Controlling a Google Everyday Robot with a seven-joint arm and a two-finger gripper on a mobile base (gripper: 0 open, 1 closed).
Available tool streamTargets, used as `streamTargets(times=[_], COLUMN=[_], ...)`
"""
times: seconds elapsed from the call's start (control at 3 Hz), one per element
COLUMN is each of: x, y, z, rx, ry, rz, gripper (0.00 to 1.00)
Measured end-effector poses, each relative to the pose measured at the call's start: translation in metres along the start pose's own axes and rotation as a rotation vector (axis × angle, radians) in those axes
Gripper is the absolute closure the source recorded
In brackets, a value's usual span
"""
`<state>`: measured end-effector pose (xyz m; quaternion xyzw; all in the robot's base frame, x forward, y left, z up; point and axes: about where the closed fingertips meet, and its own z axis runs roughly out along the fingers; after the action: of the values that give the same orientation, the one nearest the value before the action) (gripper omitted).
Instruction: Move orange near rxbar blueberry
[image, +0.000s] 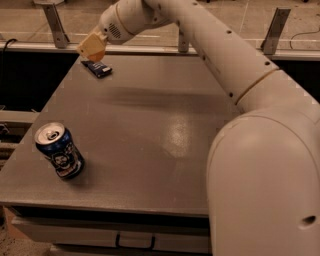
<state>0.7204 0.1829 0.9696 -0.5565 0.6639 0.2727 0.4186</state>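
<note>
The rxbar blueberry, a flat dark-blue wrapped bar, lies at the table's far left corner. My gripper hangs just above it, at the end of the white arm that reaches across from the right. The gripper is shut on the orange; only a small part of the fruit shows below the cream-coloured fingers. The orange is held a little above the table, right over the near end of the bar.
A blue soda can stands near the front left of the grey table. My white arm crosses the right side and its large base fills the lower right. A railing with metal posts runs behind the table.
</note>
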Motion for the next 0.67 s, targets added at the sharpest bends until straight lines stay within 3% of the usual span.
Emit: streamTargets(times=[0.67], x=[0.022], y=[-0.009], z=[0.067], rx=[-0.051], ry=[-0.032], rz=[0.135], gripper=[1.00])
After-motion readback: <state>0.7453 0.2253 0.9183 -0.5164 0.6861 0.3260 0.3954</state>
